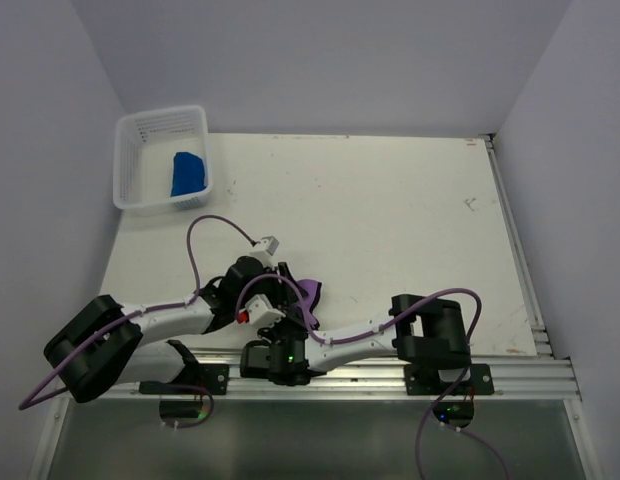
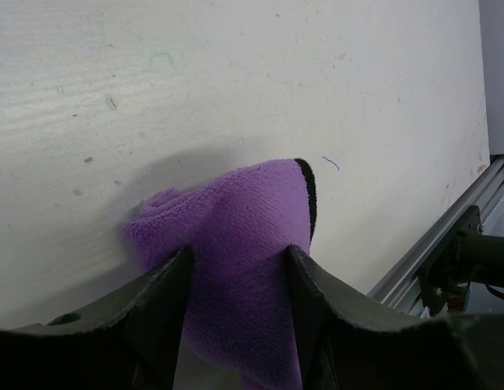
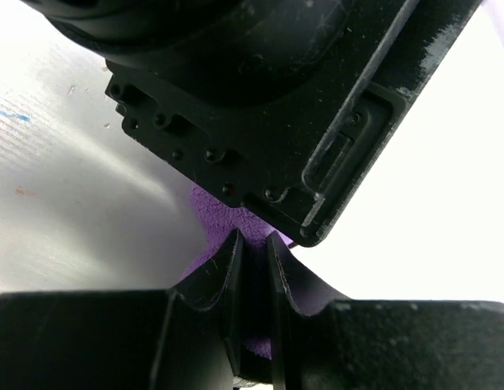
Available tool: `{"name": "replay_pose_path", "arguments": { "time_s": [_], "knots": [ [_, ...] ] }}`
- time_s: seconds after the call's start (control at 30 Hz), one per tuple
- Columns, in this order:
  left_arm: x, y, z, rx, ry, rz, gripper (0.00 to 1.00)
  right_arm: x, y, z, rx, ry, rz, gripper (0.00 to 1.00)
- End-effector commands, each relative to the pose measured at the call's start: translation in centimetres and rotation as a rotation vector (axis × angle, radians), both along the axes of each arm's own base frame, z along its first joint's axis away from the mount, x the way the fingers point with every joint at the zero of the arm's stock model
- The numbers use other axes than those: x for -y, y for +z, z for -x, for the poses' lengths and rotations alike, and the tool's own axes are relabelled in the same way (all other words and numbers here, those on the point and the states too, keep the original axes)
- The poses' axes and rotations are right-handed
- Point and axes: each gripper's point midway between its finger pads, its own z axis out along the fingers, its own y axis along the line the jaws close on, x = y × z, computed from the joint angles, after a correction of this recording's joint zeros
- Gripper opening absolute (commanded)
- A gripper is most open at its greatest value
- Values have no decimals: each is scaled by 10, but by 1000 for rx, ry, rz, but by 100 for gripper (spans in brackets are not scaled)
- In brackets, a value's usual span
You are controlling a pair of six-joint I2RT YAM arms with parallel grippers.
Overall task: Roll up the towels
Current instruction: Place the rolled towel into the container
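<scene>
Arms from both lower corners of the top view meet at lower centre. There the purple towel (image 1: 309, 292) is held bunched just above the white table (image 1: 390, 210), just right of the left gripper (image 1: 287, 288) and just above the right gripper (image 1: 293, 322). In the upper left corner, well apart from them, stands a white plastic lattice basket (image 1: 160, 114). Inside it is a blue towel (image 1: 188, 174), rolled into a short bundle and set toward its right wall.

In the left wrist view the purple towel (image 2: 244, 236) fills the lower centre as a thick fold of nubby terry with a dark edge along its right side. The left gripper (image 2: 237, 257) is closing on it: the matte black fingers (image 2: 164, 302) stand fairly wide, and the cloth touches both inner faces. The table (image 2: 236, 65) above is scuffed and speckled. A ribbed aluminium rail (image 2: 431, 252) runs along the lower right.

In the right wrist view the right gripper (image 3: 254, 244) sits at lower centre with its jaws almost together, pinching a thin sliver of purple cloth. More of the purple towel (image 3: 228, 219) shows just above the fingertips. The left arm's black housing (image 3: 260, 106), angular and bolted, fills the top of the frame and hides the rest of the towel.
</scene>
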Motion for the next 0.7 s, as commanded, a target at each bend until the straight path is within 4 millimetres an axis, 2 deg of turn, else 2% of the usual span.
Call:
{"name": "replay_pose_path", "arguments": {
  "time_s": [0.0, 0.03, 0.07, 0.13, 0.17, 0.23, 0.3, 0.33, 0.43, 0.57, 0.6, 0.67],
  "knots": [
    [-1, 2, -1, 17, 15, 8, 53, -10, 26, -2, 77, -47, -133, 0],
    [-1, 6, 0, 24, 11, 13, 51, -4, 24, -2, 81, -53, -104, 0],
    [-2, 7, 1, 28, 6, 10, 38, -2, 23, -3, 86, -60, -99, 0],
    [-6, 4, 5, 20, 0, -9, 24, 1, 18, -2, 83, -69, -93, 0],
    [-8, 1, 5, 22, 1, -23, 12, 2, 17, -2, 79, -72, -91, 0],
    [-12, -4, 7, 14, 3, -43, 1, 2, 16, -1, 70, -73, -102, 3],
    [-14, -8, 7, 14, 1, -55, 0, 2, 17, -1, 66, -76, -111, 7],
    [-14, -10, 8, 10, -3, -62, 0, 1, 17, 0, 64, -76, -121, 16],
    [-15, -12, 7, 16, -9, -81, 0, 1, 20, -1, 52, -78, -148, 30],
    [-21, -15, 1, 46, -15, -145, 0, 6, 20, 2, 22, -75, -199, 42],
    [-23, -15, -2, 49, -6, -168, 0, 6, 26, 2, 15, -75, -232, 45],
    [-27, -16, -4, 58, -9, -201, 0, 8, 23, 4, -8, -69, -261, 49]
  ]
}}
